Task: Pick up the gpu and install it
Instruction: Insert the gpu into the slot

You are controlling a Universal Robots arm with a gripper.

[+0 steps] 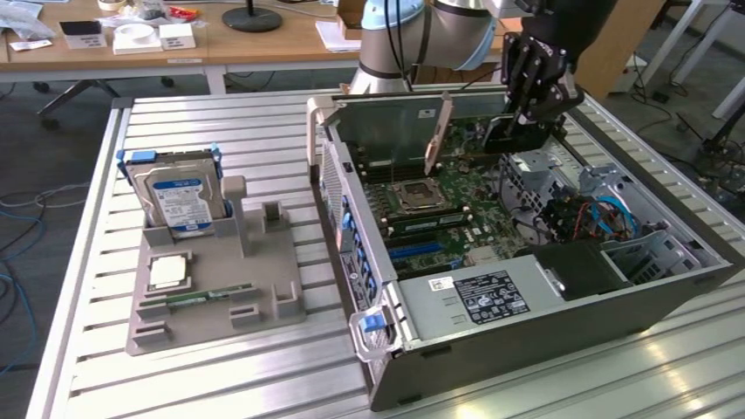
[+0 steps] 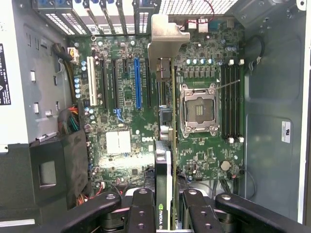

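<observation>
your gripper [image 2: 167,213] has its fingers [image 2: 142,211] clamped on the gpu [image 2: 167,145], held edge-on above the motherboard [image 2: 126,121] inside the open computer case [image 1: 559,314]. beside the card sit one empty cpu socket [image 2: 198,109] and one blue slot [image 2: 137,82]. in the exterior view, one hard drive [image 1: 181,201] stands in a grey holder [image 1: 215,297] well apart, on the exterior view's left.
</observation>
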